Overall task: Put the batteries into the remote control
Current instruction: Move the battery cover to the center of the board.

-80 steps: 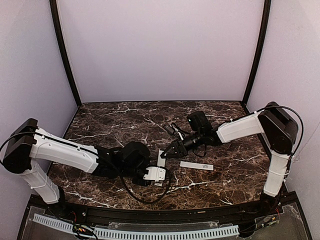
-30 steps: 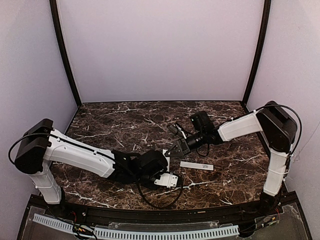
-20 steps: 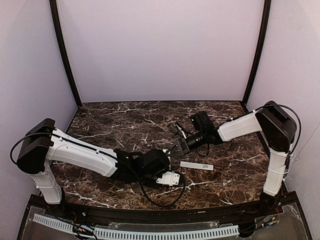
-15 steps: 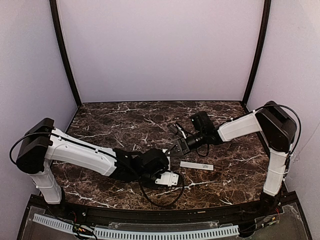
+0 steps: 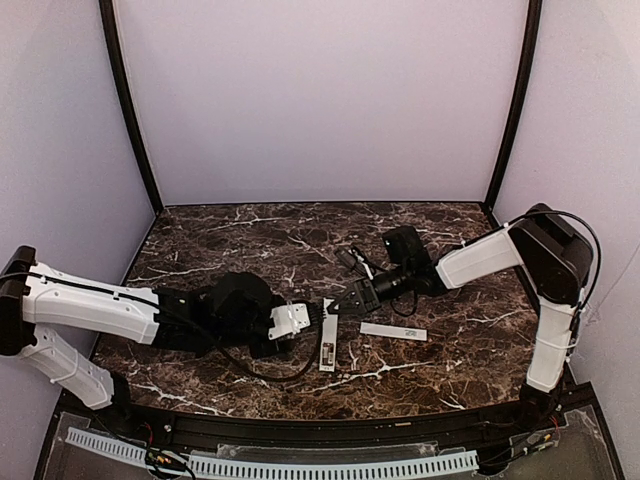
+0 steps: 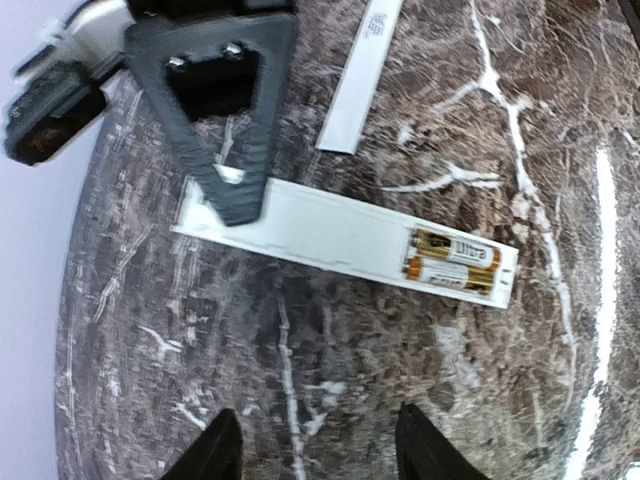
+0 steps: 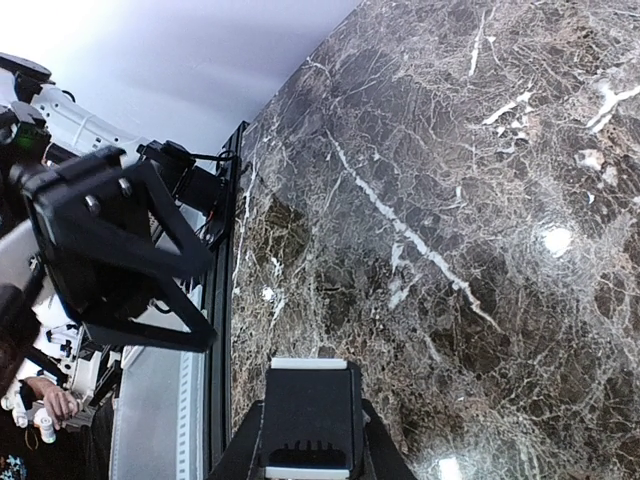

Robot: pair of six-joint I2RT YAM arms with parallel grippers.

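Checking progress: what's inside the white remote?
Two gold-and-dark cylindrical batteries, side by side, at one end of the slim white remote control; the right gripper's finger covers the opposite end.

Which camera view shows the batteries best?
The left wrist view: both batteries lie side by side in the open end of the remote control, their gold colour clear. In the top external view they are too small to make out; the right wrist view does not show them.

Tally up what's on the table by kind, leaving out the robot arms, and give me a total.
batteries: 2, side by side in the remote's end
remote control: 1
cover strip: 1
Total: 4
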